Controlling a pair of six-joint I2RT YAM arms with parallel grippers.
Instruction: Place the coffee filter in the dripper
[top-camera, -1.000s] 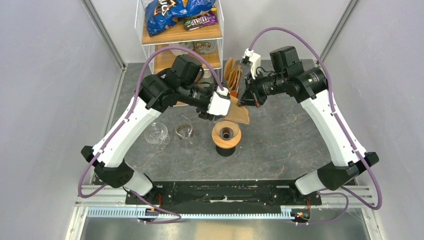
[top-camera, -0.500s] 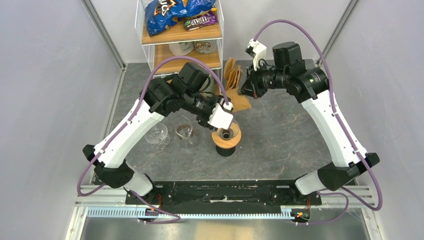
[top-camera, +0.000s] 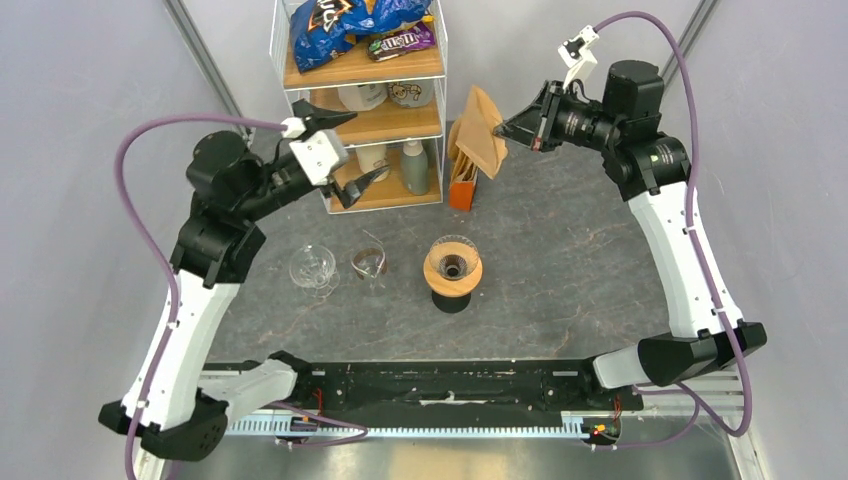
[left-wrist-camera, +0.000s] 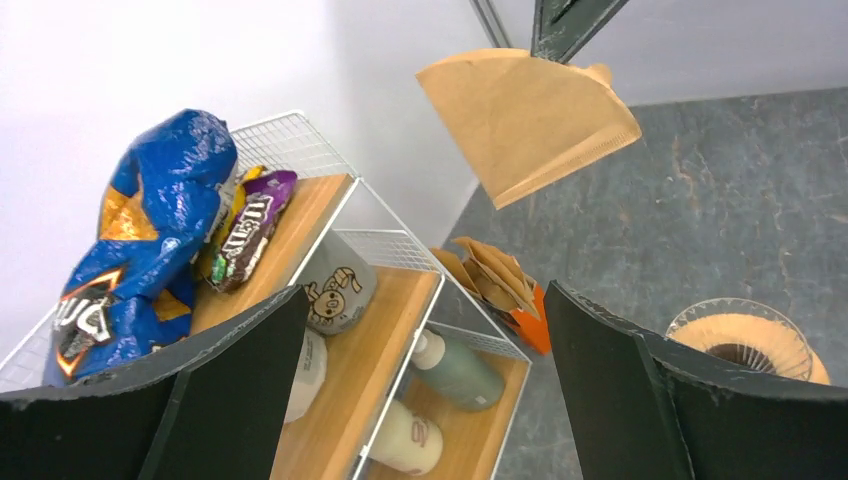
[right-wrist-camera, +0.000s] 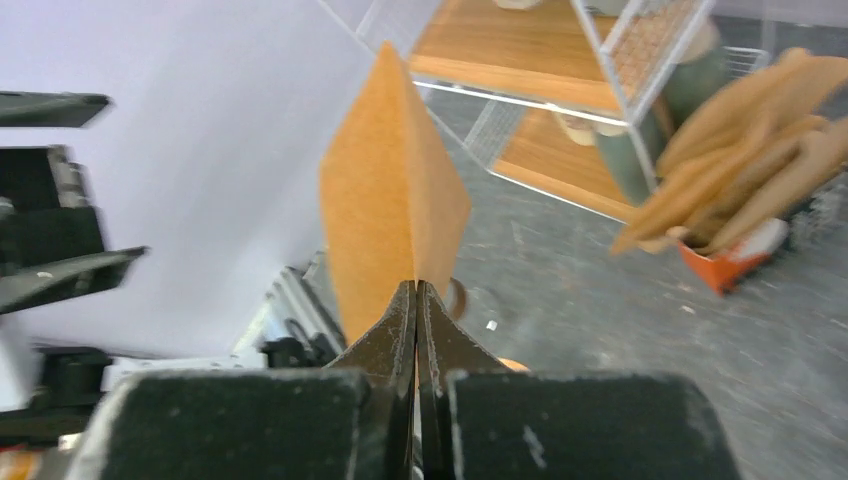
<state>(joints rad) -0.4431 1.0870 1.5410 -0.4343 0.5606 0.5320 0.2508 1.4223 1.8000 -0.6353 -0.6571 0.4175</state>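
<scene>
My right gripper (top-camera: 512, 128) is shut on a brown paper coffee filter (top-camera: 482, 130) and holds it high above the back of the table, over the orange filter holder (top-camera: 461, 187). The filter shows edge-on between the shut jaws in the right wrist view (right-wrist-camera: 392, 200) and hanging from them in the left wrist view (left-wrist-camera: 530, 115). The dripper (top-camera: 452, 268), a glass cone on a wooden ring, stands at the table's middle, empty; its rim shows in the left wrist view (left-wrist-camera: 745, 335). My left gripper (top-camera: 345, 150) is open and empty, raised beside the shelf.
A wire shelf (top-camera: 360, 100) at the back holds snack bags, cups and a green bottle (top-camera: 415, 166). The orange holder keeps several spare filters (left-wrist-camera: 490, 280). A glass dripper (top-camera: 314, 268) and a small glass (top-camera: 369, 262) stand left of the wooden dripper.
My left arm has swung from over the dripper back up to the left, beside the shelf. My right gripper has lifted the filter up and back, over the orange holder.
</scene>
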